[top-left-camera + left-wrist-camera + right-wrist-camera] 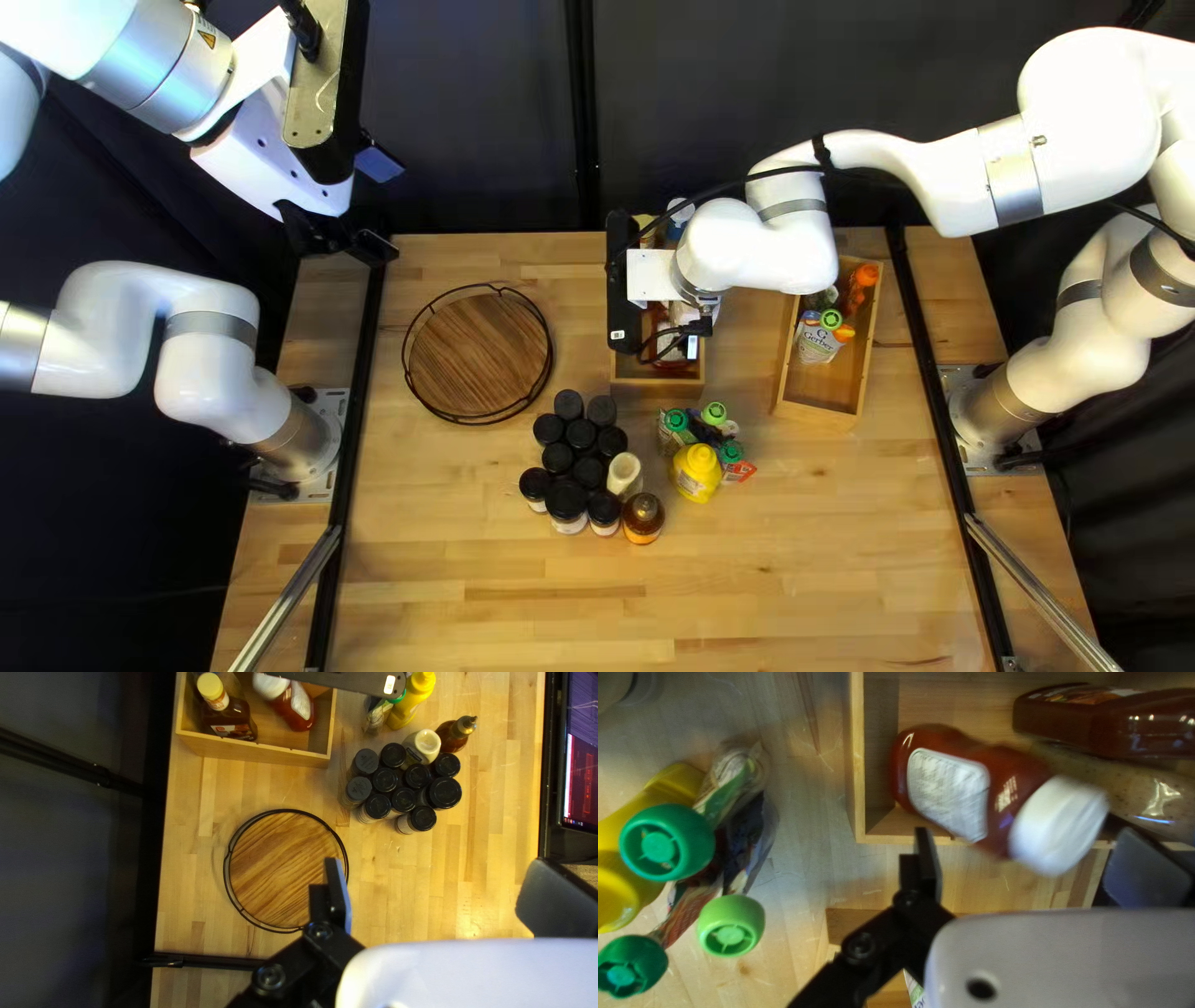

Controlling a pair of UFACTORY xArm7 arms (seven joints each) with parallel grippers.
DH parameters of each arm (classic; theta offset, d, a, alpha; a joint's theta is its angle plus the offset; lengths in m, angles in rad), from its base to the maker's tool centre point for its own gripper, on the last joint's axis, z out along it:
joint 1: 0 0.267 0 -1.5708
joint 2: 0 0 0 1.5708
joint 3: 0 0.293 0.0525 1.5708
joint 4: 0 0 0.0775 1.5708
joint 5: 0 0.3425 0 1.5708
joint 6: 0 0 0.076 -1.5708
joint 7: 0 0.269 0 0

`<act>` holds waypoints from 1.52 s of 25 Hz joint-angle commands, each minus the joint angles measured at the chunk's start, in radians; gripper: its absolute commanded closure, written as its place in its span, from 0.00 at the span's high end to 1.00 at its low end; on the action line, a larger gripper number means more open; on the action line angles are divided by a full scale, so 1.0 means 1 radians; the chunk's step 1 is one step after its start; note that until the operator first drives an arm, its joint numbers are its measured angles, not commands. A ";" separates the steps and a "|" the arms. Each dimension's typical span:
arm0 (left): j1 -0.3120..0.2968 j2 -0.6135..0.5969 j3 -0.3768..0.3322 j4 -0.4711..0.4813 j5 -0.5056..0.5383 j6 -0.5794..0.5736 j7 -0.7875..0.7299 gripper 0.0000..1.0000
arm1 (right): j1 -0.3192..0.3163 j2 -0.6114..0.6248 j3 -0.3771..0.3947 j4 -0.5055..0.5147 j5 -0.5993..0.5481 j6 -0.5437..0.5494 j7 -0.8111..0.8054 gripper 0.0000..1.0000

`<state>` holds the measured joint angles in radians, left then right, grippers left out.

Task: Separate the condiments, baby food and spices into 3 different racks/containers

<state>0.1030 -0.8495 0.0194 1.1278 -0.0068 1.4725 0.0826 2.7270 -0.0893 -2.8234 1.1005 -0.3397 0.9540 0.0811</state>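
Ketchup bottle (949, 787) slants in the middle box (855, 765) by the table's (498, 610) far edge, white cap (1058, 824) toward the far right corner; right pincer (1024, 832), nearer, sits right over it, fingers apart! Left pincer (436, 863) is spread too, well off.

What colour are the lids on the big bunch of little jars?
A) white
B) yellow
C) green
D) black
D: looking down on the jars, near the round tray, you see black lids.
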 commanded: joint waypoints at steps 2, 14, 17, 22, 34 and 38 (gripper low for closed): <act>0.000 0.000 0.000 0.000 0.000 0.000 0.000 1.00 | 0.011 0.061 0.013 -0.001 0.035 0.041 -0.020 1.00; 0.000 0.000 0.000 0.000 0.000 0.000 0.000 1.00 | 0.104 0.282 0.111 -0.089 0.160 0.124 0.123 1.00; 0.000 0.000 0.000 0.000 0.000 0.000 0.000 1.00 | 0.130 0.314 0.163 -0.116 0.176 0.118 0.259 1.00; 0.000 0.000 0.000 0.000 0.000 0.000 0.000 1.00 | 0.148 0.280 0.247 -0.132 0.147 0.108 0.518 1.00; 0.000 0.000 0.000 0.000 0.000 0.000 0.000 1.00 | 0.151 0.176 0.303 -0.193 0.067 0.038 0.781 1.00; 0.000 0.000 0.000 0.000 0.000 0.000 0.000 1.00 | 0.139 0.139 0.293 -0.214 0.045 0.006 0.793 1.00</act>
<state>0.1030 -0.8495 0.0194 1.1278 -0.0068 1.4725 0.0826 2.8745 0.0727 -2.5240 0.8981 -0.2807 0.9790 0.8678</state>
